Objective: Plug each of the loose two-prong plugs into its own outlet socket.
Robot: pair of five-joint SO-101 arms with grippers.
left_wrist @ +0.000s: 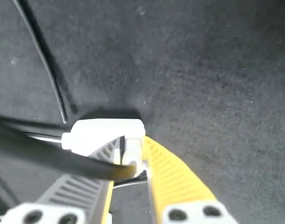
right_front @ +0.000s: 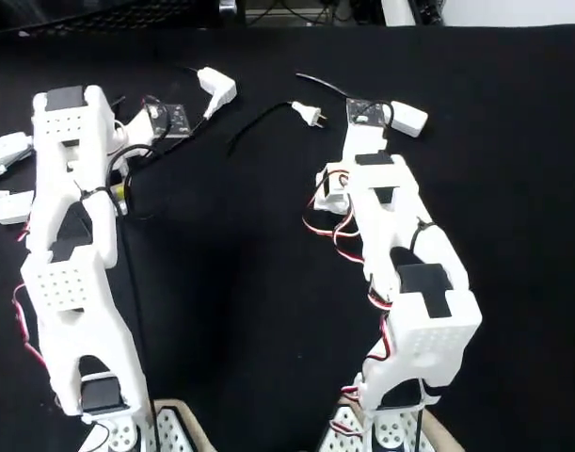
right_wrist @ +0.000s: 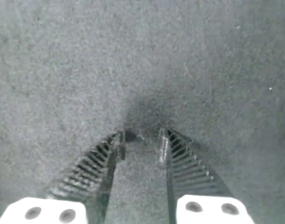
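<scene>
We see the left claw (left_wrist: 131, 156) closed on a white plug (left_wrist: 105, 133), close to the black bench (left_wrist: 217, 70). The right claw (right_wrist: 141, 142) is a little open and holds nothing. A white two-prong plug (right_front: 311, 115) lies loose near an outlet socket (right_front: 366, 112).

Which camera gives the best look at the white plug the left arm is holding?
The left wrist view: the white plug sits close up at the tips of the left gripper, jaws pinching it. In the high view the left arm covers that spot. The right wrist view faces dark cloth.
</scene>
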